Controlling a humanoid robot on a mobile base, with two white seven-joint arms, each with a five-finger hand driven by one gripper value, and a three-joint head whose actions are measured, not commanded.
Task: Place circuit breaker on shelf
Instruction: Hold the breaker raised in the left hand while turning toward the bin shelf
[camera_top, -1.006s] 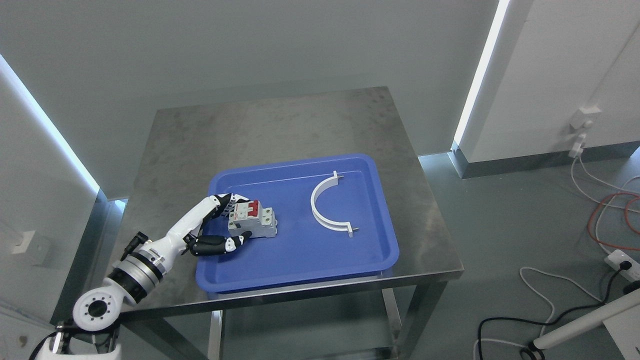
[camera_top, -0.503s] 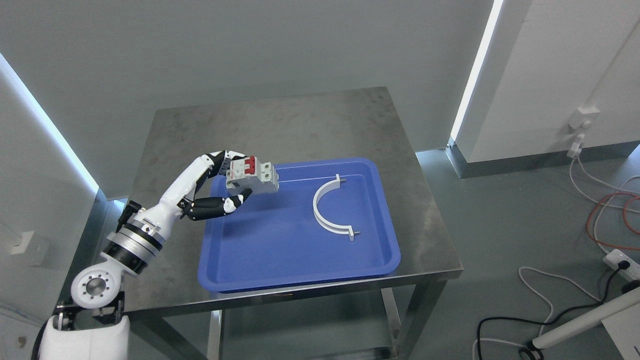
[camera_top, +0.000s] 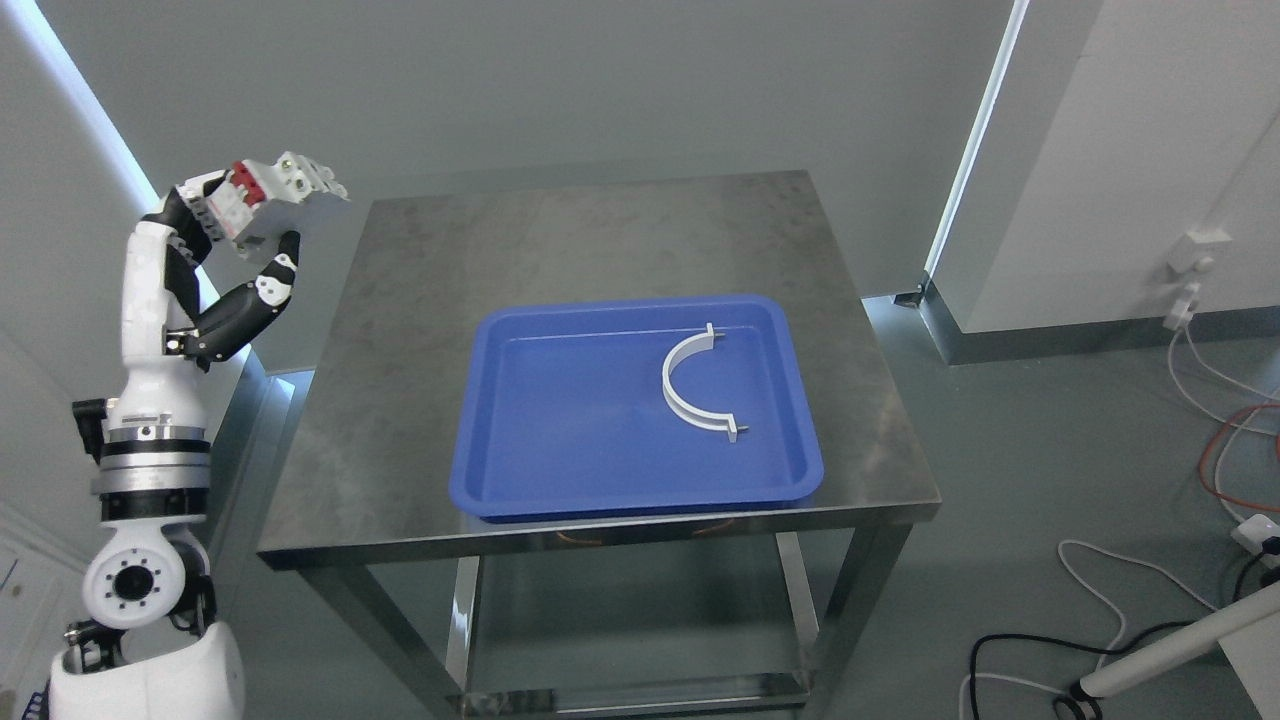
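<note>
My left hand (camera_top: 240, 225) is shut on the circuit breaker (camera_top: 275, 200), a grey block with red switches. It holds the breaker high in the air, to the left of the steel table (camera_top: 560, 240) and well clear of its top. The arm stands nearly upright at the picture's left edge. The right hand is out of view. No shelf shows in this view, only an open frame of steel bars (camera_top: 640, 690) under the table.
A blue tray (camera_top: 560, 420) sits on the table near its front edge, with a white half-ring clamp (camera_top: 690, 390) in its right half. Cables (camera_top: 1150, 600) lie and a white table leg stands on the floor at the right. Walls stand close behind and to the left.
My left hand lifted the breaker out of the tray and carried it up and to the left, off the table. The camera also shifted, so the table sits further right in the picture.
</note>
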